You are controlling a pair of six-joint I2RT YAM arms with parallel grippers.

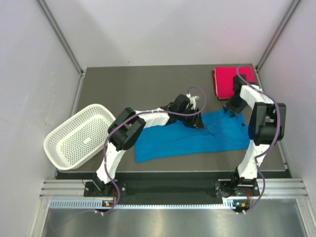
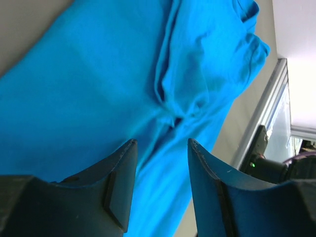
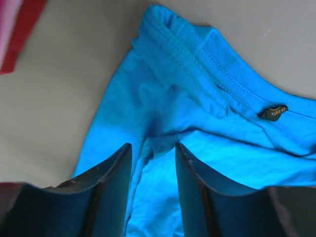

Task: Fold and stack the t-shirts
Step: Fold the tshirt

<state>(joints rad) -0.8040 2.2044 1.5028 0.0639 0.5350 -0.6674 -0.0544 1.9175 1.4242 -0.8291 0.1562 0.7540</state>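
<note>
The blue t-shirt (image 1: 192, 140) lay lengthwise left to right; left fingers (image 2: 118, 190) and right fingers (image 3: 111, 185) hung parted, empty, over its far edge.

Matt soft cloth blue t-shirt (image 1: 192, 138)

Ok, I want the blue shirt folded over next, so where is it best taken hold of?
Probably along its far edge, pinched from straight above: the blue shirt lies flat and long across the table, so only raised cloth gives a hold. The right gripper hangs open by the thick collar, the left gripper open over a bunched crease; both seem good spots.
</note>
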